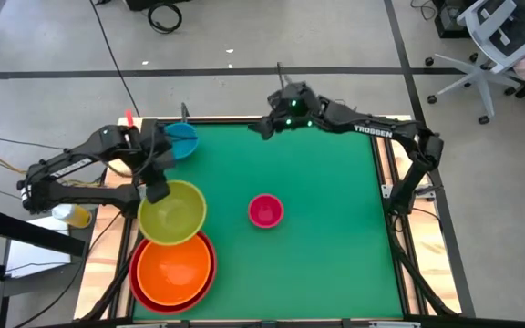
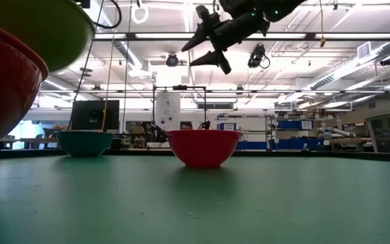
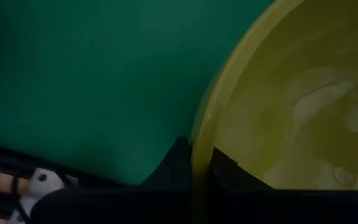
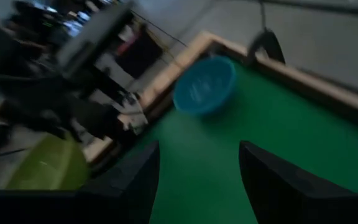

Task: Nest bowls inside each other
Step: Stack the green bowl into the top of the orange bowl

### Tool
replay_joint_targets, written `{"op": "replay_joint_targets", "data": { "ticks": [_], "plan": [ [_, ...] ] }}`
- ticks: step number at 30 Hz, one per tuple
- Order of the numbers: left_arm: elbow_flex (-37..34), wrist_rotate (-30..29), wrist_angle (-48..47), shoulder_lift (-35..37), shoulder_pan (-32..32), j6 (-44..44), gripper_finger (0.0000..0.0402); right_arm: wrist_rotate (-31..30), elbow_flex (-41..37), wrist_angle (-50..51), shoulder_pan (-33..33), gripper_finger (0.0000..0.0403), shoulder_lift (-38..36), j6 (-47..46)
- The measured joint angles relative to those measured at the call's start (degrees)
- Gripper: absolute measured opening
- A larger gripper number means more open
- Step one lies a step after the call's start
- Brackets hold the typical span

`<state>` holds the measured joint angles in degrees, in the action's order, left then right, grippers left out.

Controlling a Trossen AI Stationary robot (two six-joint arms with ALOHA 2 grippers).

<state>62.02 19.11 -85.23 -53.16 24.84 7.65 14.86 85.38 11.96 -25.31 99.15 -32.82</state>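
My left gripper was clamped on the rim of the yellow-green bowl, one finger outside the wall, one inside. That bowl hung tilted above the orange bowl, which sat nested in the red bowl at the mat's near left corner. My right gripper hung high over the far edge, fingers wide, empty. Blue bowl at far left corner. Pink bowl mid-mat, alone.

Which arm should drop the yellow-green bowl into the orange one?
Left. The left gripper is shut on the yellow-green bowl's rim, held beside the orange bowl. The right gripper is open and empty at the table's far edge.
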Motion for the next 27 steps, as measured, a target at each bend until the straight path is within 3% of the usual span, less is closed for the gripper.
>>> {"op": "replay_joint_targets", "data": {
  "ticks": [9,17,27],
  "plan": [
    [0.0,3.5,-0.6,2.0,-13.1,-1.2,0.0008,-15.7,0.0,6.6,11.9,0.0222,0.0,-10.9],
    [-0.3,-3.9,4.3,-0.5,-27.0,2.1,0.0008,-24.9,0.0,11.4,20.5,0.0222,0.0,-20.2],
    [-6.8,-7.9,14.1,-3.2,-41.0,12.0,0.0008,-30.8,0.0,12.4,26.2,0.0222,0.0,-26.2]
  ]
}}
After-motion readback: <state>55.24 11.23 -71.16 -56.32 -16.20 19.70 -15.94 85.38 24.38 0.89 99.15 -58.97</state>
